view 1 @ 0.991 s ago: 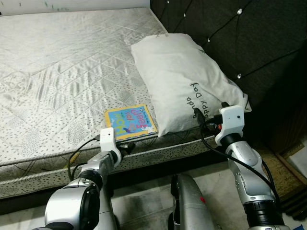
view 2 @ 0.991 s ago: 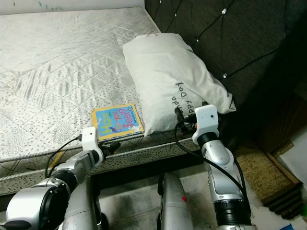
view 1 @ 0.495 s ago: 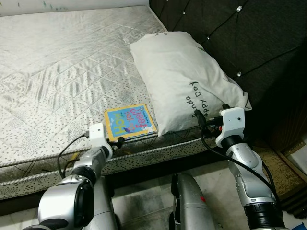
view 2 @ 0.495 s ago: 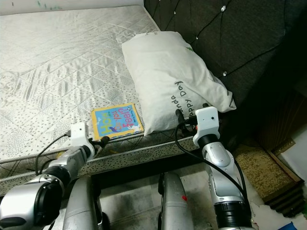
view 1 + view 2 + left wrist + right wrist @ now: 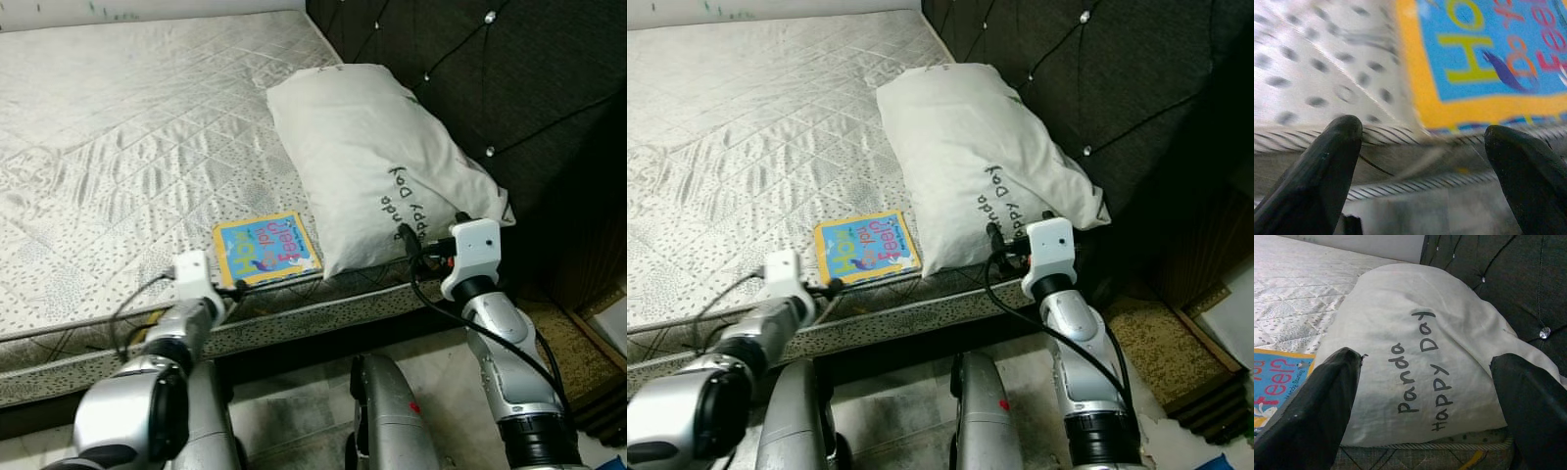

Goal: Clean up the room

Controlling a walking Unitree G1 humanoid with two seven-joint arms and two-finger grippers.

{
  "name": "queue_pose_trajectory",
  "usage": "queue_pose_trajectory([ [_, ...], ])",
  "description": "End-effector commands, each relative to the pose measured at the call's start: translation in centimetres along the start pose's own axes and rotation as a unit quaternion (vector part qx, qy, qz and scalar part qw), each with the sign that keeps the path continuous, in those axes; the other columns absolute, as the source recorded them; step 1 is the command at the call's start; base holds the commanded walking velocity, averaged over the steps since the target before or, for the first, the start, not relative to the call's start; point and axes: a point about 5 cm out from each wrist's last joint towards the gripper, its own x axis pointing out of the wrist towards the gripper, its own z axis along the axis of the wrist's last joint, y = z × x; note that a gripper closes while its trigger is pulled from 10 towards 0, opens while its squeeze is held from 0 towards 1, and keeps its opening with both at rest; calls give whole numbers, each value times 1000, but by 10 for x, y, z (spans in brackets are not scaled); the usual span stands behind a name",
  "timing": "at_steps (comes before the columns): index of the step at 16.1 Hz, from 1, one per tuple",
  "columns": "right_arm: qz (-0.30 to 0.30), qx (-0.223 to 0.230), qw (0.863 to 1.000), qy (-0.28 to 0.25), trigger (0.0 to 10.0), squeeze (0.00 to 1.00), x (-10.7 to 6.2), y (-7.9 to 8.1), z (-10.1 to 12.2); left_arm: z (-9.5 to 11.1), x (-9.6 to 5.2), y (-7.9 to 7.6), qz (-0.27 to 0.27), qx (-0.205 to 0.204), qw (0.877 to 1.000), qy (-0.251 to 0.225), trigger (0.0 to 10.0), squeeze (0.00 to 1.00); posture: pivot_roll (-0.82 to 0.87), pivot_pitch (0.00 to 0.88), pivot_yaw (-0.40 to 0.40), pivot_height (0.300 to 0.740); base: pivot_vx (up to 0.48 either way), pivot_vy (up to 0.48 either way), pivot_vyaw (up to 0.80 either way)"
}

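I judge the tidying barely begun: the book lies untouched at the near edge of the mattress, just left of the pillow. My left gripper sits spread wide just short of the book's near corner (holding nothing). My right gripper is equally spread, empty, facing the pillow.
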Motion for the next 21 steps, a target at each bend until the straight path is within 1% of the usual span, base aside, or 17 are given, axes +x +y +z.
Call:
queue_pose_trajectory([
  [1,0,-4,1000,-10,10000,0,1,-1,6,-2,0,1,4,7,1000,10,10000,792,-232,0,-7,571,0,0,0],
  [3,1,-4,1000,-11,10000,0,2,-1,6,-7,0,3,12,2,1000,18,10000,753,-234,0,-8,571,0,0,0],
  [4,0,-4,1000,-10,10000,0,2,-1,6,-9,-1,3,15,-1,1000,22,10000,275,-235,0,-7,571,0,0,0],
  [5,-1,-5,1000,-10,10000,0,1,-2,6,-9,-1,5,20,-8,999,23,10000,0,-236,0,-5,571,0,0,0],
  [7,-3,-5,1000,-10,10000,0,1,-2,6,-12,-2,12,37,-16,999,31,10000,0,-240,0,-2,571,0,0,0],
  [8,-3,-5,1000,-10,10000,0,0,-2,6,-14,-3,16,51,-28,998,33,10000,0,-242,0,-1,571,0,0,0],
  [9,-3,-5,1000,-10,10000,0,0,-2,6,-14,-3,18,55,-33,997,33,10000,0,-242,0,-1,571,0,0,0],
  [11,-5,-6,1000,-8,10000,0,-2,-4,5,-12,-5,27,79,-42,996,31,10000,0,-242,0,-1,571,0,0,0],
  [12,-5,-6,1000,-8,10000,0,-2,-4,5,-12,-5,27,80,-45,995,30,10000,0,-242,0,-1,571,0,0,0],
  [13,-5,-9,1000,-9,10000,0,-2,-5,6,-11,-5,28,80,-41,996,28,10000,0,-247,0,0,571,0,0,0],
  [15,-4,-14,1000,-11,10000,0,-1,-4,7,-9,-4,23,70,-25,997,26,10000,0,-239,0,1,571,0,0,0],
  [16,1,-15,1000,-12,10000,0,1,-1,7,-8,-3,18,58,-19,998,24,10000,0,-234,0,1,571,0,0,712],
  [19,6,-10,1000,-12,10000,0,2,5,6,-10,-2,14,46,-19,998,25,10000,0,-218,0,-5,571,0,0,760],
  [21,6,-4,1000,-11,10000,0,2,6,6,-11,-3,15,46,-21,998,29,10000,0,-224,0,-1,571,0,0,0],
])
